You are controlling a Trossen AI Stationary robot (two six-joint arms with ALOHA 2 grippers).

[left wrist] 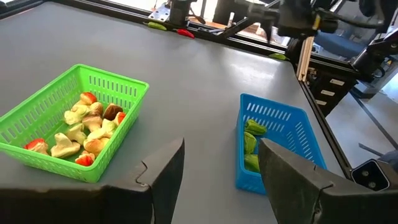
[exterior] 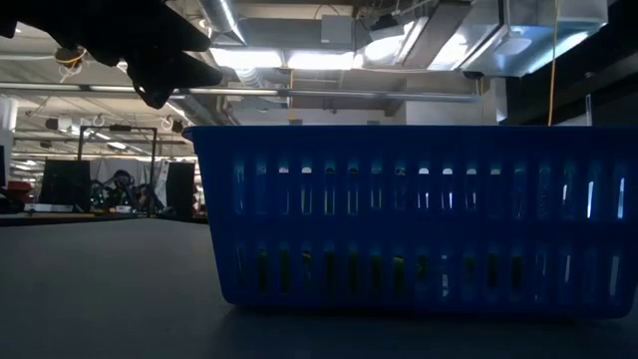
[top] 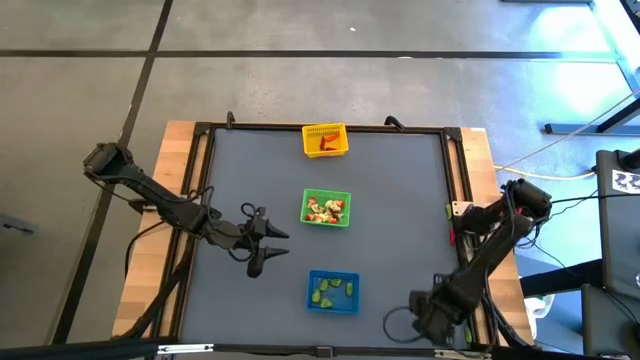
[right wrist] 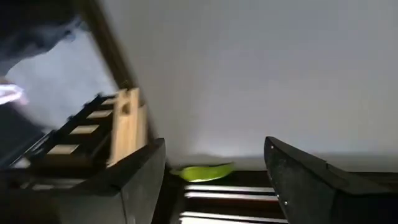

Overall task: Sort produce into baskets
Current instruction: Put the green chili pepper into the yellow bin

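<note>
Overhead and wrist views of my sorting station. My left gripper (top: pixel 268 240) hovers over bare mat to the left of the basket column, fingers spread and holding nothing; I judge I keep it there, facing right, because both the green basket (top: pixel 326 208) and the blue basket (top: pixel 333 291) lie within an easy reach from that spot. My right gripper (right wrist: pixel 211 180) sits low at the near right corner of the table, beside the frame rail; its fingers stand apart with nothing between them, and a light green piece (right wrist: pixel 200 171) lies just beyond them by the rail. The three baskets form a line running from far to near down the middle: the yellow basket (top: pixel 325 140) at the far edge with orange-red pieces (top: pixel 325 143), the green one in the centre with a mixed heap (left wrist: pixel 84 124) of red, pale and brown produce, and the blue one nearest with light green pieces (left wrist: pixel 250 143). Each basket lies with its sides roughly square to the table. I judge the loose green and red pieces along the right rail are what remains to be sorted.
</note>
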